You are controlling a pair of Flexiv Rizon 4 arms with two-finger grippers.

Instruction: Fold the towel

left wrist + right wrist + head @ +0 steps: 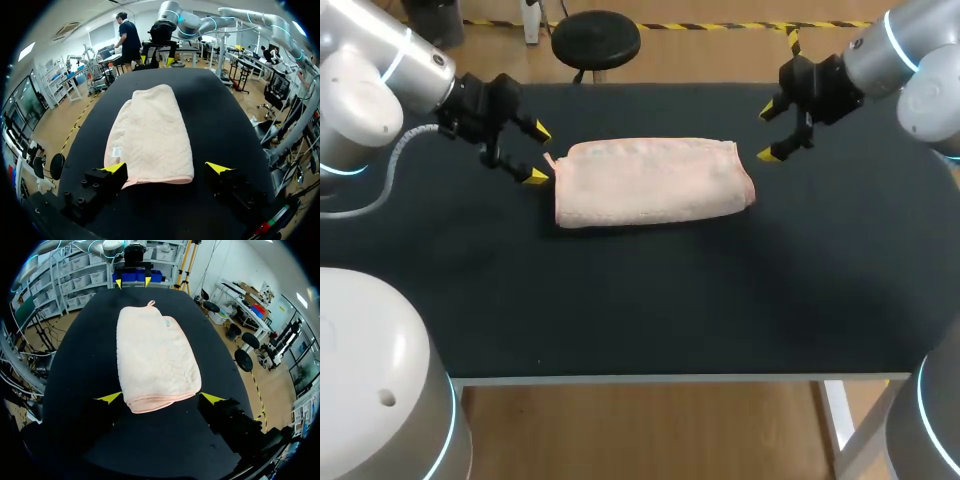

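A pale pink towel (650, 183) lies folded into a long band across the middle of the black table (650, 300). My left gripper (536, 153) hovers just off the towel's left end, open, nothing between its fingers. In the left wrist view the towel (150, 135) stretches away ahead of the left gripper (167, 167), its near edge between the yellow tips. My right gripper (770, 132) hangs open a little beyond the towel's right end. In the right wrist view the towel (155, 357) runs ahead of the right gripper (160, 398), with a small hanging loop at its far end.
The black table's front half (650, 320) is bare of objects. Its front edge (670, 378) runs across the lower part of the head view.
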